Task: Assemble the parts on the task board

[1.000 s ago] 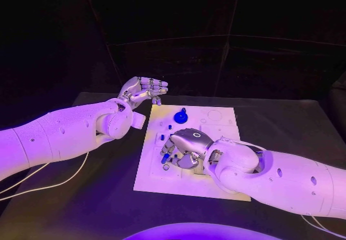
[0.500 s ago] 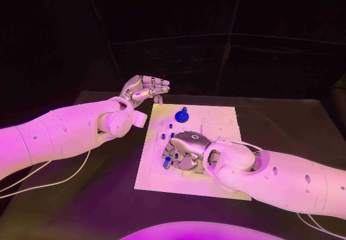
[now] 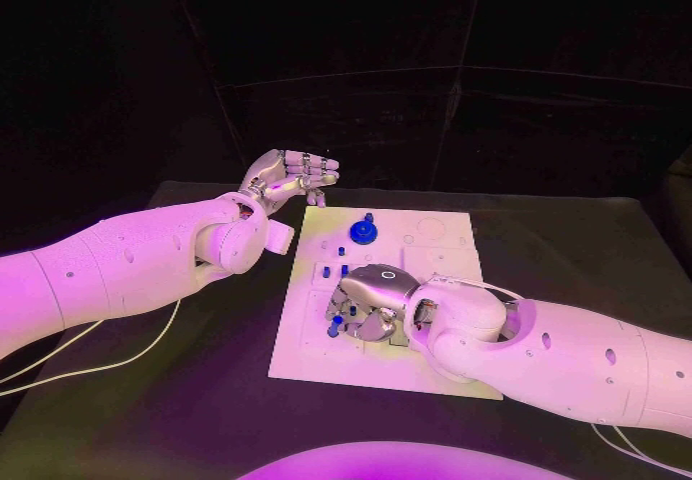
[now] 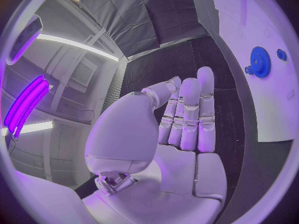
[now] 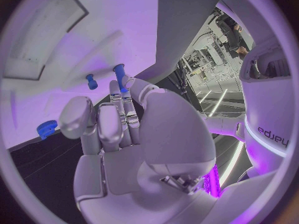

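The white task board (image 3: 433, 350) lies in the middle of the table. My right hand (image 3: 369, 301) hovers low over its left middle and pinches a blue peg (image 3: 335, 322) at its fingertips; the peg (image 5: 119, 77) is upright against the board (image 5: 74, 40). A second blue peg (image 5: 91, 80) stands in the board close by. A blue gear (image 3: 361, 233) sits on the board's far part, also seen as the gear (image 4: 258, 62) and the gear (image 5: 45, 129). My left hand (image 3: 289, 176) is raised beyond the board's far left corner, fingers curled, holding nothing.
Two small blue pegs (image 3: 335, 271) stand in the board just beyond my right hand. A white cable (image 3: 101, 365) trails over the black table at the left. Bare board lies near the front edge and at the far right.
My right hand has edged slightly toward the near left of the board, still with the peg. The left hand has hardly moved.
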`<state>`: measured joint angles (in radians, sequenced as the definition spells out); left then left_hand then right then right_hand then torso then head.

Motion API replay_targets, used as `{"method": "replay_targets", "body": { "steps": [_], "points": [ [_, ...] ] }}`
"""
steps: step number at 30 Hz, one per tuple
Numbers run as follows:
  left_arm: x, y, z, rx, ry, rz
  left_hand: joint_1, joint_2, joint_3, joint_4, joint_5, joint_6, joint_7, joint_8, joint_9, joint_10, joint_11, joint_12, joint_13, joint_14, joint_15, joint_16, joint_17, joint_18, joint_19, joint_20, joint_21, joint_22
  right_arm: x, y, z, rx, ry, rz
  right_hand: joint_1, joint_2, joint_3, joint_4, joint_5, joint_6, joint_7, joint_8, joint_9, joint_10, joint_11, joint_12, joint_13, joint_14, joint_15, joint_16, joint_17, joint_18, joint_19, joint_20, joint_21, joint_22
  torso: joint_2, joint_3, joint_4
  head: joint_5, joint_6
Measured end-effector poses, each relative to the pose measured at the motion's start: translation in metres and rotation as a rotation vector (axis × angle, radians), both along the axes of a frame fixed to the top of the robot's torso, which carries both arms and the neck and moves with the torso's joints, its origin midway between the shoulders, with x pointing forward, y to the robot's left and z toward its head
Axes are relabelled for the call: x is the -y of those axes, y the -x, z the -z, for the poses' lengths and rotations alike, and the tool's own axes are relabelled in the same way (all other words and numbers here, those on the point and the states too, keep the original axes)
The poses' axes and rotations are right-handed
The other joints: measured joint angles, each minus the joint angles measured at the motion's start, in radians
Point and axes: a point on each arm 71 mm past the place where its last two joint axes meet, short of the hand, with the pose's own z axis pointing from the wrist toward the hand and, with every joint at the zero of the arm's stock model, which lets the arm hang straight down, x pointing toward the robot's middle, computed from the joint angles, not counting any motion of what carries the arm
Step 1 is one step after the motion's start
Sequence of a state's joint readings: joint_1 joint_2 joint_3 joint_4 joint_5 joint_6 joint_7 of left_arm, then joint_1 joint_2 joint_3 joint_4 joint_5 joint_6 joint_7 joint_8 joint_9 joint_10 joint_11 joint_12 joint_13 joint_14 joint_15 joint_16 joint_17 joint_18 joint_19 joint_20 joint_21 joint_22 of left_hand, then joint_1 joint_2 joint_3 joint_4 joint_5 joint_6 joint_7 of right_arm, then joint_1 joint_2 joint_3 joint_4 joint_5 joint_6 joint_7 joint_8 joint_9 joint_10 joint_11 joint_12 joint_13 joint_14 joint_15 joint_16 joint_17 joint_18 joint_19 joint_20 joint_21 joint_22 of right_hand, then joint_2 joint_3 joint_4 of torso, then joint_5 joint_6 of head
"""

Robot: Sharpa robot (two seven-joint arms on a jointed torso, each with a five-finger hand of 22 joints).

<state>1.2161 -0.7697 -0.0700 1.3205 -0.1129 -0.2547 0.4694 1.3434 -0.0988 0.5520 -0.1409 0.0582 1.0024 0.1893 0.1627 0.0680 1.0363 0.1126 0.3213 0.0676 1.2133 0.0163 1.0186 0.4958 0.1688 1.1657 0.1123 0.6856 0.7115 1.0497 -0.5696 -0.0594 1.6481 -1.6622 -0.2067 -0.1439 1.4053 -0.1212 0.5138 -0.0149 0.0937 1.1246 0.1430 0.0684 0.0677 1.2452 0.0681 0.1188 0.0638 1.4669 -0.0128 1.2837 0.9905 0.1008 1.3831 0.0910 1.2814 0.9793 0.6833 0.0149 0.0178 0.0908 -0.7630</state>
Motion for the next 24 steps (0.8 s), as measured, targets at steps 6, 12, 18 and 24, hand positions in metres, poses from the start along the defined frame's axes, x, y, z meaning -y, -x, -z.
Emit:
{"method": "replay_targets", "body": {
  "steps": [6,12,18,24],
  "points": [
    [-0.0001,-0.0001,0.0000,0.000,0.000,0.000,0.000,0.000,0.000,0.000,0.000,0.000,0.000,0.000,0.000,0.000,0.000,0.000,0.000,0.000,0.000,0.000,0.000,0.000,0.000,0.000,0.000,0.000,-0.0016,0.0003,0.0008,0.007,0.015,-0.001,0.000,0.000,0.000,0.000,0.000,0.000,0.000,0.000,0.000,0.000,0.000,0.000,0.000,0.000,0.000,0.000,-0.002,0.000,0.000,0.000,0.000,0.000,0.000,-0.0005,0.0000,0.002,-0.002],
    [-0.0001,0.0000,0.0001,0.000,0.000,0.000,0.000,0.000,0.000,0.000,0.000,0.000,0.000,0.000,0.000,0.000,0.000,0.000,0.000,-0.004,0.004,0.000,-0.001,0.000,0.000,0.000,0.000,0.000,-0.0053,0.0046,0.0042,0.009,0.029,-0.017,-0.023,-0.023,0.004,-0.001,0.000,-0.032,0.016,-0.005,-0.002,-0.025,0.013,-0.032,-0.001,0.000,0.000,0.000,-0.012,0.000,0.000,0.000,0.000,-0.010,0.000,-0.0006,0.0000,0.003,-0.002],
    [-0.0003,0.0000,0.0001,-0.001,0.000,0.000,0.000,0.000,0.000,0.000,0.000,0.000,0.000,0.000,0.000,0.000,0.000,0.000,0.000,-0.004,0.004,0.000,-0.001,0.000,0.000,0.000,0.000,0.000,-0.0068,0.0082,0.0088,0.000,0.043,-0.030,-0.049,-0.040,0.004,-0.001,0.006,-0.084,0.024,-0.005,-0.005,-0.070,0.027,-0.049,-0.002,0.000,0.008,-0.004,-0.022,0.000,-0.009,0.009,-0.005,-0.020,0.000,-0.0008,0.0000,0.003,-0.003],
    [-0.0004,0.0000,0.0002,-0.001,0.000,0.001,0.000,0.000,0.000,0.000,0.000,0.000,0.000,0.000,0.000,0.000,0.000,0.000,0.000,-0.004,0.004,0.000,-0.001,0.000,0.000,0.000,0.000,0.000,-0.0059,0.0080,0.0098,0.000,0.044,-0.029,-0.054,-0.046,0.004,-0.001,0.009,-0.122,0.024,-0.005,-0.005,-0.095,0.034,-0.049,-0.002,0.000,0.015,-0.008,-0.031,0.000,-0.013,0.013,-0.012,-0.029,-0.001,-0.0009,0.0000,0.003,-0.003]
  ]
}}
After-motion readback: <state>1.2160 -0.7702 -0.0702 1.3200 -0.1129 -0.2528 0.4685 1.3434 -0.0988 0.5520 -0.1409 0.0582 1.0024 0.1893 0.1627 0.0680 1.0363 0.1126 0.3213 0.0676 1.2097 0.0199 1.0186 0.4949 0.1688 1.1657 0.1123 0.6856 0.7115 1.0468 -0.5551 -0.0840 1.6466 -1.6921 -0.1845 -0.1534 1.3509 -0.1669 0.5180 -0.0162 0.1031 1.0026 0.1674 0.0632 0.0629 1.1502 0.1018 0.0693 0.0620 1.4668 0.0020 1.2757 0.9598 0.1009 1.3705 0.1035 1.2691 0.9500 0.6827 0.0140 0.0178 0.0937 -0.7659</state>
